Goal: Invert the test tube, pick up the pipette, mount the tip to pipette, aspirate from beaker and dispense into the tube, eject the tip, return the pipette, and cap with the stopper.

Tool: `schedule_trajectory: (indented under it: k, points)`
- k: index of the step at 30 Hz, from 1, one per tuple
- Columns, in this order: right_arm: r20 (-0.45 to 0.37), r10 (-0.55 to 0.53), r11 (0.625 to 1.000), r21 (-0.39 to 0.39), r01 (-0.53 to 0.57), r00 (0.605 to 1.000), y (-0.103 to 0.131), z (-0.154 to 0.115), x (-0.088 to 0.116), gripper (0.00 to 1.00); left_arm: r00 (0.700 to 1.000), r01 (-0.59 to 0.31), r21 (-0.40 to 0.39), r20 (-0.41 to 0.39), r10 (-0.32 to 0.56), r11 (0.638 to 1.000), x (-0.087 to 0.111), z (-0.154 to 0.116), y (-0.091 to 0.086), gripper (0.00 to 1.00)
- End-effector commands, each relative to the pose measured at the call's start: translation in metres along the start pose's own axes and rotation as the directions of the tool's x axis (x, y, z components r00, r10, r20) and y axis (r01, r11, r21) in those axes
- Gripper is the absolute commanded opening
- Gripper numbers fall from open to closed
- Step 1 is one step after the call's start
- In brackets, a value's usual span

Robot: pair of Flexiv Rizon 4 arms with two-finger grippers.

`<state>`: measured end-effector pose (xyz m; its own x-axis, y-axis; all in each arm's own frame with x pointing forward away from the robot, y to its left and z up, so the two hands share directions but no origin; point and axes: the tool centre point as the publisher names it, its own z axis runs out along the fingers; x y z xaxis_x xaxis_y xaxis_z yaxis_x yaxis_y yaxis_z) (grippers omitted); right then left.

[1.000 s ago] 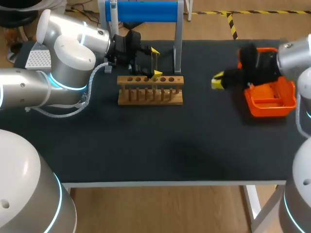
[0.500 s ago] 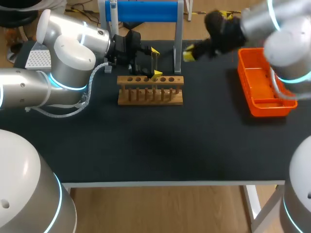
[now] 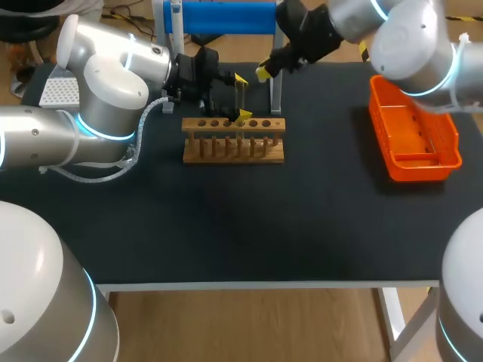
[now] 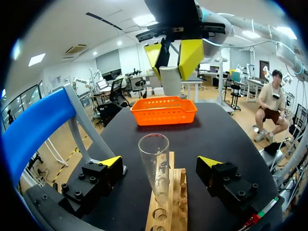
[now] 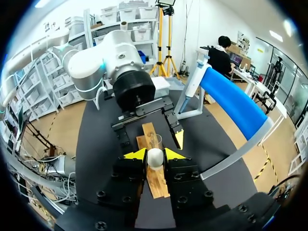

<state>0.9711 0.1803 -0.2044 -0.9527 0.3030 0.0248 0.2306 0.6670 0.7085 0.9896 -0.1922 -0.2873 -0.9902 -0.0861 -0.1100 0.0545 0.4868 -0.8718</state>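
- Capping looks to be the step in hand; the right gripper [image 5: 155,154] is clamped on the white stopper [image 5: 155,159], above the table's back edge
- The test tube [image 4: 155,163] stands mouth-up in the wooden rack [image 3: 234,141] near that edge; the left gripper [image 4: 160,162] flanks it, fingers apart, not touching
- Next: centre the stopper over the mouth; press straight down

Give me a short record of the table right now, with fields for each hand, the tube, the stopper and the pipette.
left hand: open around the test tube, not touching it
right hand: shut on the white stopper, raised near the wooden rack
test tube: upright in the wooden rack, mouth up, uncapped
pipette: hanging on the blue stand
basket: orange, to the right of the wooden rack
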Motion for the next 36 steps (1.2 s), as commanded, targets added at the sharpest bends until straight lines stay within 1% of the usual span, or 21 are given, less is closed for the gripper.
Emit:
schedule_trajectory:
  k: [1,8,13,22,36]
  points:
    - [-0.003,0.001,1.000,0.012,-0.001,1.000,0.001,-0.003,0.000,0.00,1.000,-0.002,0.004,0.003,0.002,1.000,0.001,0.001,0.001,1.00]
    - [-0.003,0.002,1.000,0.009,-0.002,1.000,0.003,-0.002,0.000,0.00,1.000,-0.002,0.004,0.003,0.002,1.000,0.001,0.001,0.001,1.00]
    - [-0.004,-0.003,1.000,-0.007,0.003,1.000,0.014,0.010,0.000,0.00,1.000,-0.002,0.004,0.003,0.002,1.000,0.001,0.001,0.001,1.00]
    - [-0.005,-0.009,1.000,-0.013,0.009,1.000,0.025,0.026,0.000,0.00,1.000,-0.002,0.004,0.003,0.002,1.000,0.001,0.001,0.001,1.00]
    - [-0.005,0.002,1.000,-0.017,-0.002,1.000,0.026,0.037,0.002,0.00,1.000,-0.002,0.004,0.003,0.002,1.000,0.001,0.001,0.001,1.00]
